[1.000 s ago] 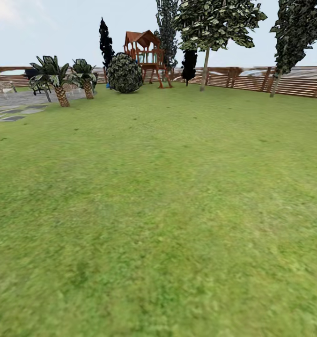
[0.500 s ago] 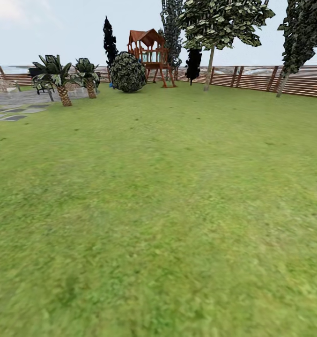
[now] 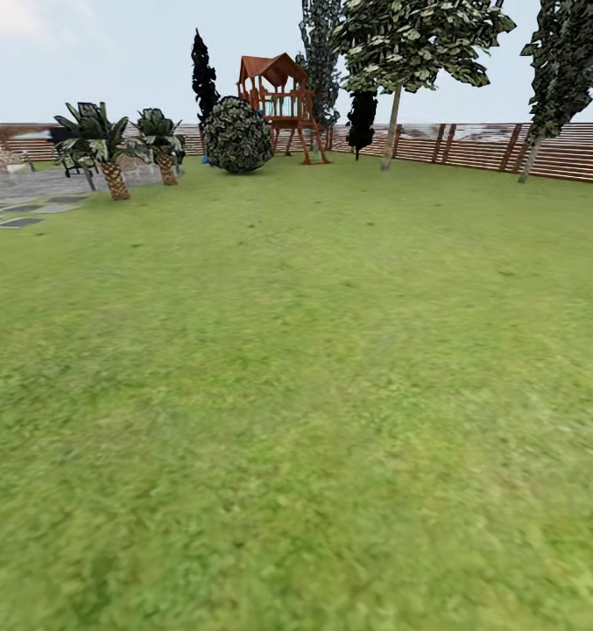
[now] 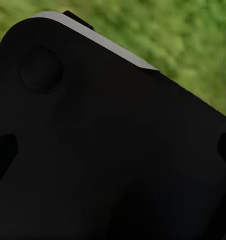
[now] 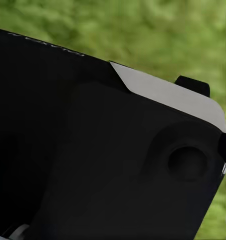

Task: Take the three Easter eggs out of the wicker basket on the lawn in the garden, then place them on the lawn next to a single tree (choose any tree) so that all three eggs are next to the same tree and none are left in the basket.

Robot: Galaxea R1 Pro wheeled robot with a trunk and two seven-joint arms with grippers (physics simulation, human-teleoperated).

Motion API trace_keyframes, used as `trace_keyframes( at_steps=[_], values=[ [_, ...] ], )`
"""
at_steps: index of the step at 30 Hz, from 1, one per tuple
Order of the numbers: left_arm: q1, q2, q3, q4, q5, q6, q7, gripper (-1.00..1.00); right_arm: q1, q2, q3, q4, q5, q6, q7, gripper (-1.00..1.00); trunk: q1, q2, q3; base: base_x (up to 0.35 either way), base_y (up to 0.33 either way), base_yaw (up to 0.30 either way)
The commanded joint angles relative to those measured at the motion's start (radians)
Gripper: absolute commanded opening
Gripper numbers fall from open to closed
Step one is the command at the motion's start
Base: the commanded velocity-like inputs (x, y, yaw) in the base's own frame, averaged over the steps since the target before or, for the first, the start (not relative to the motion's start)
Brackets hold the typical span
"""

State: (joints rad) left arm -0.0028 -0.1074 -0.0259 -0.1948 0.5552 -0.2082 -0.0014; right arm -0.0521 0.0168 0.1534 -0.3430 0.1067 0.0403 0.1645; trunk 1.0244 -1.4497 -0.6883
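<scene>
The lawn (image 3: 314, 368) stretches wide and green ahead of me in the head view. At its far side stands a tree (image 3: 389, 131) with a straight pale trunk and speckled foliage, close to the slatted fence (image 3: 471, 147). A second such tree (image 3: 531, 153) leans at the far right. The Easter eggs and the wicker basket are out of view. In each wrist view a black robot part (image 4: 102, 150) (image 5: 92, 165) fills much of the picture, with blurred grass (image 4: 183, 35) (image 5: 143, 30) behind it.
Two palms (image 3: 114, 180) (image 3: 166, 165) stand far left beside a grey paved area (image 3: 33, 188). A round bush (image 3: 236, 136), a wooden play tower (image 3: 283, 101) and a black-leaved tree (image 3: 361, 118) line the far end.
The whole head view has shifted slightly, so the far trees and tower sit a little to the right of where they were a second ago: the camera moved, not the things.
</scene>
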Motion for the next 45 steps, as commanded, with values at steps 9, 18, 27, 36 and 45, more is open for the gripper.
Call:
trace_keyframes(
  at_steps=[9,18,27,36,45],
  values=[
    [0.0,0.0,-0.003,0.001,0.006,-0.004,0.0,1.0,0.0,0.0,-0.002,-0.001,0.011,0.004,0.003,1.0,0.001,0.0,-0.001,0.333,-0.153,0.0],
    [0.0,0.0,-0.003,0.001,0.006,-0.004,0.0,1.0,0.0,0.0,-0.002,-0.001,0.01,0.004,0.002,1.0,0.001,0.0,-0.001,0.333,-0.138,0.0],
    [0.0,0.0,-0.003,0.0,0.006,-0.004,0.0,1.0,0.0,-0.001,-0.005,0.014,0.007,0.002,0.003,1.0,0.001,0.0,-0.001,0.333,-0.121,0.0],
    [0.0,0.0,-0.003,0.001,0.006,-0.004,0.0,1.0,0.0,-0.003,-0.009,0.034,0.007,0.001,0.003,1.0,0.001,0.0,-0.001,0.333,-0.12,0.0],
    [0.0,0.0,-0.003,0.001,0.006,-0.004,0.0,1.0,0.0,-0.005,-0.011,0.104,0.005,0.001,0.002,1.0,0.001,0.0,-0.001,0.333,-0.12,0.0]
  ],
)
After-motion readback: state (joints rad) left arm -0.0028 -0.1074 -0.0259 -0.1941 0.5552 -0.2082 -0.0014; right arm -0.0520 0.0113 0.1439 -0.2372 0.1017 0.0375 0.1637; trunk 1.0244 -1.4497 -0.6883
